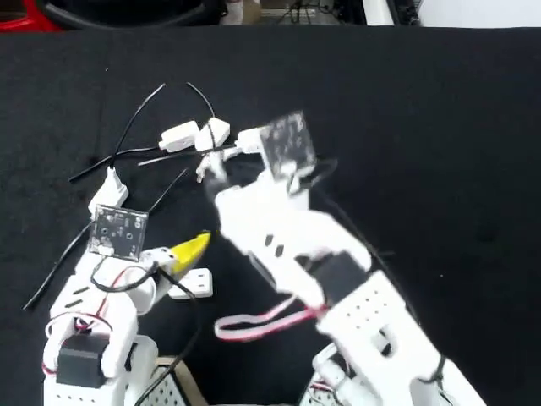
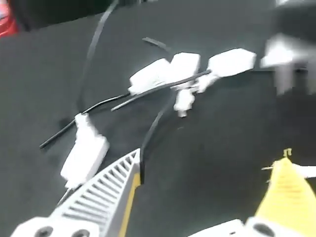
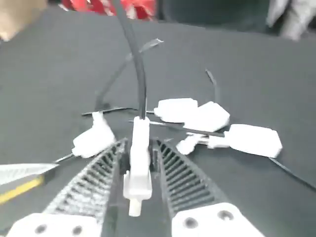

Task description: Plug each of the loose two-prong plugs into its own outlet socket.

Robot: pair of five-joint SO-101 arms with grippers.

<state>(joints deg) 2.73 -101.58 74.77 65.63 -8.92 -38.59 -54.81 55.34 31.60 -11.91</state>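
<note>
My right gripper (image 3: 138, 145) is shut on a white two-prong plug (image 3: 137, 170), whose black cord (image 3: 140, 84) rises away from it and whose white tip points back between the fingers. Beyond it lie three white outlet pieces (image 3: 175, 109) (image 3: 210, 117) (image 3: 252, 139) in a cluster, and another white outlet piece sits off to one side. In the high view this gripper (image 1: 207, 169) hovers just in front of that cluster (image 1: 215, 131). My left gripper (image 2: 211, 155) stands open near the table's front left (image 1: 196, 264), with a white outlet piece that already has a plug (image 2: 85, 153) in it beside its white finger (image 2: 106, 190).
Thin black cords (image 1: 127, 127) trail over the black tablecloth (image 1: 423, 127) to the left and behind the cluster. The right arm's body (image 1: 338, 279) crosses the middle of the table. A red object (image 1: 25, 15) lies beyond the far edge.
</note>
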